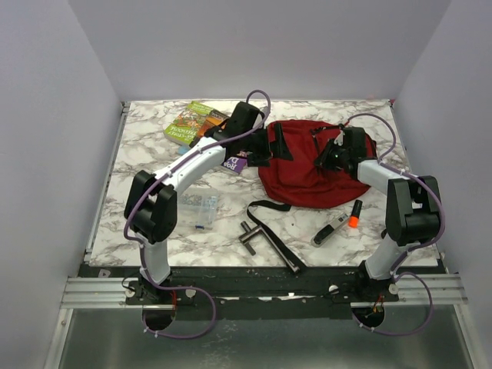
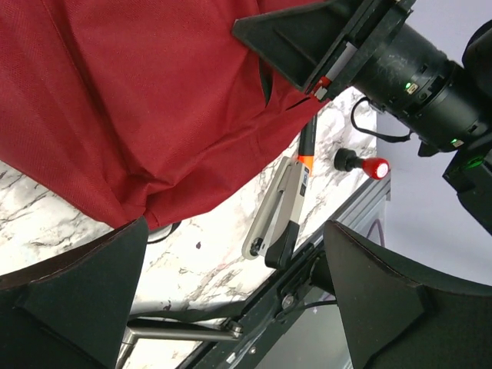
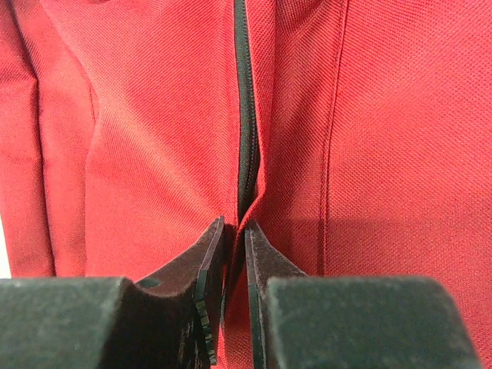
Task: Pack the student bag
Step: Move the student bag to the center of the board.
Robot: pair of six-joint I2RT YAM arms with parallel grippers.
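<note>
Top external view: a book (image 1: 192, 123) lies back left on the marble surface (image 1: 146, 146). Beside it, the left end effector (image 2: 234, 231) has its fingers spread wide at the left edge of the student bag (image 1: 307, 165), which lies back centre-right. The right end effector (image 3: 234, 224) is clamped on the bag's red fabric beside its black zipper (image 3: 244, 115).

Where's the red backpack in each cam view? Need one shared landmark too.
Top external: student bag right of centre, far half of the table.
Left wrist: student bag fills the upper left.
Right wrist: student bag fills the frame.
Landmark: right end effector pinching its fabric, seen in all three.
</note>
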